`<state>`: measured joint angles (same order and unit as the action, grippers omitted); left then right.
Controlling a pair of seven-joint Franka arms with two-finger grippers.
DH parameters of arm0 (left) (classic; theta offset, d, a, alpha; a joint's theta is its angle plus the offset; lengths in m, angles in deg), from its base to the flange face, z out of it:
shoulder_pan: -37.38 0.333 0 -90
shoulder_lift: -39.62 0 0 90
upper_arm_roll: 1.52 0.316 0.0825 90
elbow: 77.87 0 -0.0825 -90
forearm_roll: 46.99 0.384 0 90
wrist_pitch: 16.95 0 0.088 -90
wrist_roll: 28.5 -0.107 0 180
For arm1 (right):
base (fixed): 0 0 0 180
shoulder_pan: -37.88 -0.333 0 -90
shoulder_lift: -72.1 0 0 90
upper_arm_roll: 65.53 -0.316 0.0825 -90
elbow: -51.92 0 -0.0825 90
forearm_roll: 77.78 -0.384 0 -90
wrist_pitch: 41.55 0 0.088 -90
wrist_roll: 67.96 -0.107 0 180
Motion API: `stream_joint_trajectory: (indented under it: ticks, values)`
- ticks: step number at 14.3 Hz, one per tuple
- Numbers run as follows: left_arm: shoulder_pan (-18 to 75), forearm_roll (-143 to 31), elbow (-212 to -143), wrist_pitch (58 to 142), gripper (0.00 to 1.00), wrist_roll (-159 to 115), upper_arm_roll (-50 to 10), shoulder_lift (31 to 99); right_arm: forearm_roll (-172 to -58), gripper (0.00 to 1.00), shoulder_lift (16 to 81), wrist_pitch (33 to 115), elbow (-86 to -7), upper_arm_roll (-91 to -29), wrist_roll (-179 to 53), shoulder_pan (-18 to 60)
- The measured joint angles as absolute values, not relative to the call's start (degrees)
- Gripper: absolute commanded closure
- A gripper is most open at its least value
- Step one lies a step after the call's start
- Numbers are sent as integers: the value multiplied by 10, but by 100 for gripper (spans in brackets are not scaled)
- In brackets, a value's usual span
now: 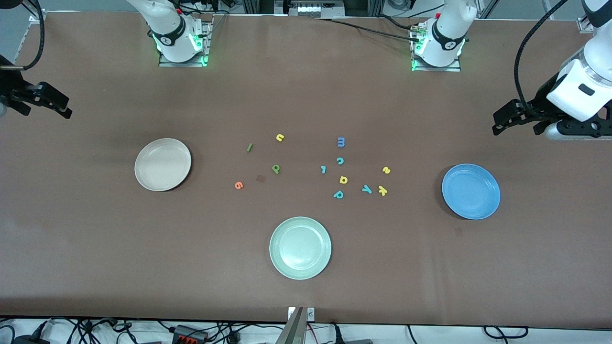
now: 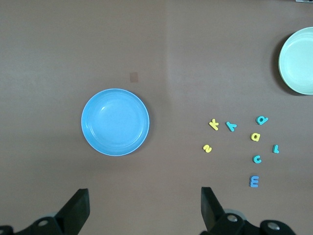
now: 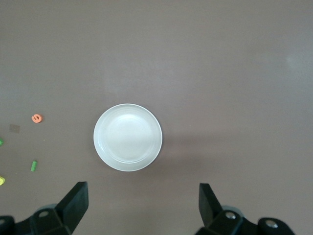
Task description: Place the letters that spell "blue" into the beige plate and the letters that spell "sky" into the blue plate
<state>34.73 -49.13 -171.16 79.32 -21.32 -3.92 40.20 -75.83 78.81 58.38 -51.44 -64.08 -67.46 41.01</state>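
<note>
A high front camera faces the arms' bases at 12 o'clock. Each wrist camera looks straight down from well above the desk (image 1: 306, 286): the left shares the blue plate (image 2: 115, 122), the right the beige plate (image 3: 127, 137).

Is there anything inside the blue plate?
No. The blue plate holds nothing; its whole inside shows in the left wrist view. The table under it is covered, so what lies there cannot be seen.

Both plates lie clear of clutter: bare counter (image 1: 95, 248) rings the beige plate (image 1: 163, 164) and the blue plate (image 1: 471, 191), so either takes a drop from straight above. The orange e (image 1: 239, 185), green b (image 1: 276, 168), dark green l (image 1: 249, 147) and yellow u (image 1: 280, 137) lie well apart. The yellow k (image 1: 382, 190) and teal y (image 1: 366, 189) lie just beside each other, the yellow s (image 1: 386, 170) near, leaving tight room for fingers.
</note>
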Motion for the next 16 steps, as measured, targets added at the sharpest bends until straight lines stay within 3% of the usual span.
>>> stream_joint_trajectory:
  ticks: [16]
  values:
    - [347,-491,-1712,793,0,-213,-39,402,-758,0,783,584,-514,-648,-674,408]
